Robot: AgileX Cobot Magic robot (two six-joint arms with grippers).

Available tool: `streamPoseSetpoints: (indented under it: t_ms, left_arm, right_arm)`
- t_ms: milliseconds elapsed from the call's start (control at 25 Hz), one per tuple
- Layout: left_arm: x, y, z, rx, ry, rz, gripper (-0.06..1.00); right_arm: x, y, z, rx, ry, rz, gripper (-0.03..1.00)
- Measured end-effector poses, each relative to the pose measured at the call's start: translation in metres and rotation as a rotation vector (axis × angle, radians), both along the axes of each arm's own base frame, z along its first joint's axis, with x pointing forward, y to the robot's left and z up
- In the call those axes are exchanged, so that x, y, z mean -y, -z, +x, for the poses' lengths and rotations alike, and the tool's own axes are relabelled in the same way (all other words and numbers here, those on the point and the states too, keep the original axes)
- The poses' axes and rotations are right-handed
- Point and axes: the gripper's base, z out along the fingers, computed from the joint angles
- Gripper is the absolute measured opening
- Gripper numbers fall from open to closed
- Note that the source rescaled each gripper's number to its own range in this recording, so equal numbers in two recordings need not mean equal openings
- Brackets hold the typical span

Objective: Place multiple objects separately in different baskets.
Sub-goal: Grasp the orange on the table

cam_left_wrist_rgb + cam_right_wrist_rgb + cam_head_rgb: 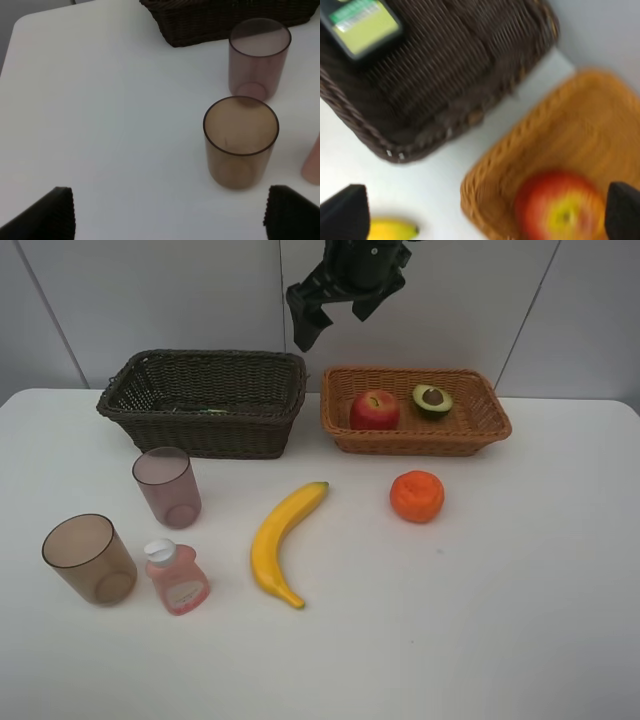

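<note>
Tan basket [490, 425]: apple [374, 410], avocado [432, 400]. Dark basket [200, 435]: flat dark object with a green and yellow face. Tabletop [450, 620]: banana [280, 540], tangerine [417, 496], brownish cup [88, 558], pinkish cup [167, 487], pink bottle [178, 578]. Right gripper [332, 328], left gripper [170, 215]: both spread, empty. Likely next: straddle apple squarely before closing.

Your right gripper [333, 318] is matt black all over, a blocky body that ends in two angular prongs. Up close its fingertips [344, 212] show as plain dark wedges. Your left gripper [170, 206] has black fingers [47, 217] with finely ribbed inner edges.
</note>
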Motion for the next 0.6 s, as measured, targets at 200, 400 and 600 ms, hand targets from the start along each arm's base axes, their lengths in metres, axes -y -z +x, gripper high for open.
streamPoseSetpoints:
  t_ms: [200, 400, 600]
  left_arm:
    - [0.000, 0.000, 0.000, 0.000, 0.000, 0.000, 1.00]
    - [0.000, 0.000, 0.000, 0.000, 0.000, 0.000, 1.00]
    - [0.000, 0.000, 0.000, 0.000, 0.000, 0.000, 1.00]
  right_arm:
    - [0.002, 0.000, -0.001, -0.028, 0.101, 0.026, 0.98]
    - [0.007, 0.010, -0.009, -0.083, 0.155, 0.015, 0.98]
    - [0.016, 0.020, -0.019, -0.125, 0.173, -0.035, 0.98]
